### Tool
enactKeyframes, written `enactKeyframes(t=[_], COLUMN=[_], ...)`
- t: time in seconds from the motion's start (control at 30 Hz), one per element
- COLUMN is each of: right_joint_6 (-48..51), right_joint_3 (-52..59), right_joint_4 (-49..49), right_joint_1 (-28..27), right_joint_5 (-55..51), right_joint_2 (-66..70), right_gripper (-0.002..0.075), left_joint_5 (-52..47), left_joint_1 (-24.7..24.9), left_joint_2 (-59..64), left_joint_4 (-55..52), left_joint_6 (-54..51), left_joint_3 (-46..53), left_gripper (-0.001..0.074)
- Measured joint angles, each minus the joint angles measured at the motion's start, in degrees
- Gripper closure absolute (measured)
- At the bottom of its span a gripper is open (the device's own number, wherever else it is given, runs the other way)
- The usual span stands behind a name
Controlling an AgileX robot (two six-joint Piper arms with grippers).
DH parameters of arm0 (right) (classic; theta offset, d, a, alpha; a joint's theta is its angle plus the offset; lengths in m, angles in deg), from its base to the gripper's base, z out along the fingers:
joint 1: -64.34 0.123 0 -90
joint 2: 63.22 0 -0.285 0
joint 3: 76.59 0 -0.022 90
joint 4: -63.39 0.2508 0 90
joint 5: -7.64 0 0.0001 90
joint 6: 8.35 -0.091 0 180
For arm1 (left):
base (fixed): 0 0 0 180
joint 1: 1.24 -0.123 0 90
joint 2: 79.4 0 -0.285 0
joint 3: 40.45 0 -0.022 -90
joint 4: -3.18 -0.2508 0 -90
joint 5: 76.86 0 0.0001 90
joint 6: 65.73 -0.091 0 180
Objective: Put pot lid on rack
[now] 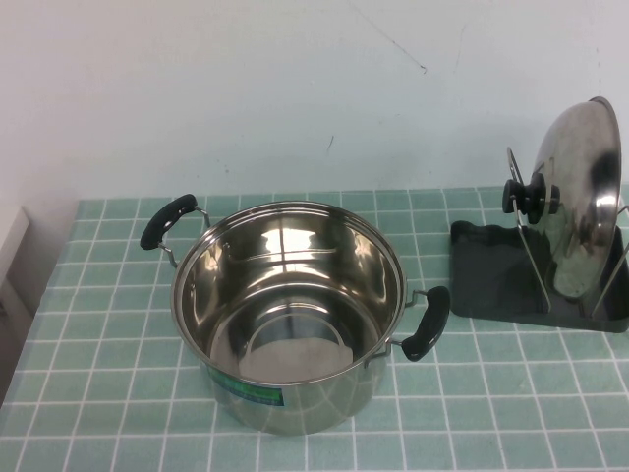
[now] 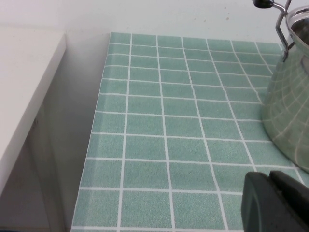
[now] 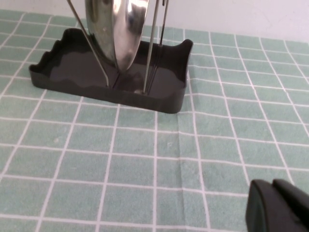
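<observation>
Your shiny domed steel pot lid (image 1: 582,192) is standing upright in the dark grey wire-looped rack (image 1: 491,270), right of the pot (image 1: 290,310). Both pincers, left pincer (image 2: 276,202) and right pincer (image 3: 279,208), are hovering clenched, grasping nothing, above the green tiled tabletop (image 1: 98,344).

A green sticker label (image 1: 257,392) sits on the outer wall of the steel pot (image 1: 290,310), just under the rim on its near side. Its print is too small to read. No other text shows.

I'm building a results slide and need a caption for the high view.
Pot lid stands on edge in the rack, right of the open steel pot; neither gripper in view.
</observation>
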Motion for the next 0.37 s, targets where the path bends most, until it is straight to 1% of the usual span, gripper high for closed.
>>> enactKeyframes(t=[0.37], right_joint_6=[-1.0], right_joint_3=[0.0], right_joint_4=[0.0], right_joint_1=[0.0], right_joint_5=[0.0], right_joint_2=[0.0], right_gripper=[0.0727], left_joint_5=[0.0], left_joint_1=[0.0], left_joint_2=[0.0], left_joint_4=[0.0], left_joint_6=[0.0], left_joint_3=[0.0], left_gripper=[0.0737])
